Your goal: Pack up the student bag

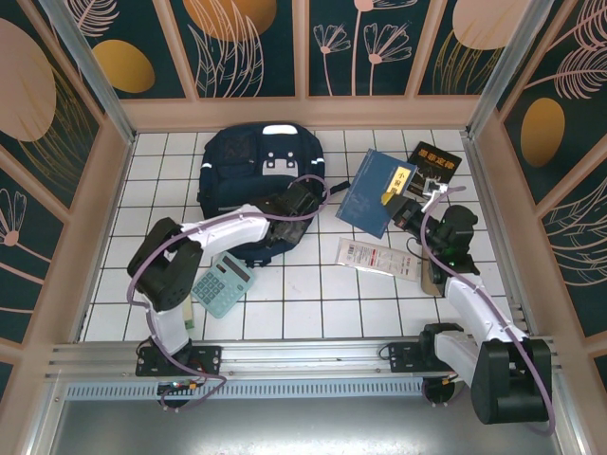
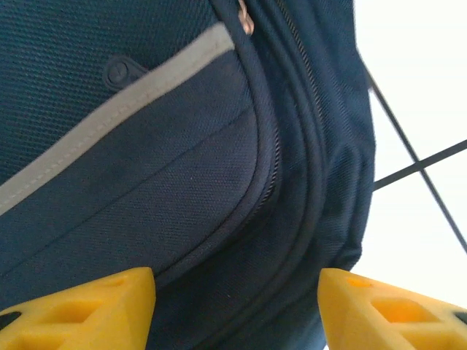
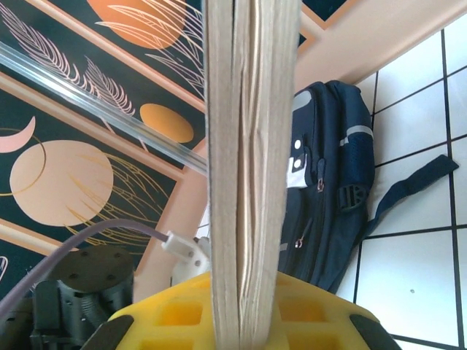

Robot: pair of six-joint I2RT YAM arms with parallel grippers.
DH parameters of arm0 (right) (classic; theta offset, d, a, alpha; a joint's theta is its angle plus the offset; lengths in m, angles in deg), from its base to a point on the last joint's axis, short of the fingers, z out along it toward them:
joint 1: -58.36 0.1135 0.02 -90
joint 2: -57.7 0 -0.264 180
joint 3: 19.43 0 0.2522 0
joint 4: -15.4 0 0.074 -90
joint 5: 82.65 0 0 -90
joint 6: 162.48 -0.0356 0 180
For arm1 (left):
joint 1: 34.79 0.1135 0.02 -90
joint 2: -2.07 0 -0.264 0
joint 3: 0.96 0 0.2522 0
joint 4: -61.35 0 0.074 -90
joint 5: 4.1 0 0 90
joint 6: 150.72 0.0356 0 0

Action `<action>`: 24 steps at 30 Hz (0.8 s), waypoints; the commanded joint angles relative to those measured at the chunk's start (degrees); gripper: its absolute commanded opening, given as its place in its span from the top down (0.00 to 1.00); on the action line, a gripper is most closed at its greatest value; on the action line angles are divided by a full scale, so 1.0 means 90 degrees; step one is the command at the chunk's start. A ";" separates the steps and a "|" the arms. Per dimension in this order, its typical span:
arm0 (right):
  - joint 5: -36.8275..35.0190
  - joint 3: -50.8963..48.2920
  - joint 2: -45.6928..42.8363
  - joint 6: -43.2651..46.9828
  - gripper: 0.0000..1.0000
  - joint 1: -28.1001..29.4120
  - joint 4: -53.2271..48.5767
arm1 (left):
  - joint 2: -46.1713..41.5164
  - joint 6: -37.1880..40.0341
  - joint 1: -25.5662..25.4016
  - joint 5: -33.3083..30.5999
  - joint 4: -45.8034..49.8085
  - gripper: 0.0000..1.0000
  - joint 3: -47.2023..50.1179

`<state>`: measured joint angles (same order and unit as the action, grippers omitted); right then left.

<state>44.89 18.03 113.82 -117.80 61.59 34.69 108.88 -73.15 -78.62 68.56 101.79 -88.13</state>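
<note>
The student bag [image 1: 256, 171] is a navy backpack with a white stripe, lying at the back middle of the tiled table. My left gripper [image 1: 296, 207] is down on its near right corner. In the left wrist view the yellow fingers [image 2: 95, 310] stand apart, and the student bag's [image 2: 182, 168] zipped side lies beyond their tips. My right gripper [image 1: 408, 204] is shut on a blue book [image 1: 377, 194], held tilted above the table right of the bag. In the right wrist view the book's page edges [image 3: 252, 146] rise from the gripper [image 3: 248, 310], with the student bag [image 3: 332, 175] beyond.
A black book [image 1: 433, 167] lies at the back right. A white flat packet [image 1: 379, 256] lies under the right arm, with a wooden piece [image 1: 429, 281] beside it. A mint calculator [image 1: 224, 282] sits near the left arm. Patterned walls enclose the table.
</note>
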 commanded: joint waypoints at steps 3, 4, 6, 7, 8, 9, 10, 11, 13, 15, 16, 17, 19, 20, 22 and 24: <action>0.0097 -0.0008 -0.0135 -0.0042 1.00 -0.0062 0.0362 | 0.0503 0.0494 -0.0029 -0.0571 0.0454 0.39 -0.0322; 0.0099 -0.0007 -0.0138 -0.0038 1.00 -0.0057 0.0355 | 0.0564 0.0530 -0.0028 -0.0599 0.0460 0.40 -0.0362; 0.0078 -0.0016 -0.0141 -0.0042 1.00 -0.0070 0.0345 | 0.0677 0.0587 -0.0046 -0.0574 0.0447 0.46 -0.0443; 0.0068 -0.0017 -0.0125 -0.0029 1.00 -0.0079 0.0340 | 0.0719 0.0604 -0.0057 -0.0542 0.0441 0.48 -0.0501; 0.0058 -0.0017 -0.0120 -0.0030 1.00 -0.0089 0.0314 | 0.0763 0.0621 -0.0077 -0.0474 0.0439 0.48 -0.0581; 0.0067 -0.0021 -0.0112 -0.0032 1.00 -0.0111 0.0299 | 0.0814 0.0624 -0.0089 -0.0366 0.0420 0.49 -0.0662; 0.0067 -0.0026 -0.0112 -0.0035 1.00 -0.0129 0.0301 | 0.0851 0.0636 -0.0100 -0.0264 0.0399 0.55 -0.0725; 0.0062 -0.0035 -0.0122 -0.0042 1.00 -0.0143 0.0301 | 0.0897 0.0630 -0.0108 -0.0177 0.0351 0.61 -0.0808; 0.0062 -0.0060 -0.0127 -0.0062 1.00 -0.0181 0.0306 | 0.1006 0.0602 -0.0117 -0.0081 0.0261 0.80 -0.0962; 0.0053 -0.0082 -0.0127 -0.0082 1.00 -0.0195 0.0334 | 0.1158 0.0516 -0.0118 -0.0084 0.0195 0.98 -0.1180; 0.0048 -0.0094 -0.0123 -0.0087 1.00 -0.0207 0.0340 | 0.1235 0.0490 -0.0119 -0.0040 0.0174 0.98 -0.1299; 0.0042 -0.0100 -0.0122 -0.0099 1.00 -0.0227 0.0323 | 0.1331 0.0456 -0.0113 0.0023 0.0140 0.99 -0.1454; 0.0028 -0.0114 -0.0137 -0.0114 1.00 -0.0278 0.0313 | 0.1527 0.0365 -0.0118 0.0146 0.0095 1.00 -0.1822; 0.0029 -0.0122 -0.0151 -0.0132 1.00 -0.0321 0.0301 | 0.1659 0.0305 -0.0116 0.0188 0.0092 1.00 -0.2087; 0.0031 -0.0153 -0.0198 -0.0163 1.00 -0.0400 0.0290 | 0.1902 0.0199 -0.0112 0.0299 0.0083 1.00 -0.2591; -0.0061 -0.0209 -0.0280 -0.0187 1.00 -0.0495 0.0226 | 0.2122 0.0079 -0.0119 0.0328 0.0104 1.00 -0.3107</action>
<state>44.83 16.94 113.47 -118.46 58.33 34.34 125.80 -70.07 -80.06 70.09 103.77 -110.36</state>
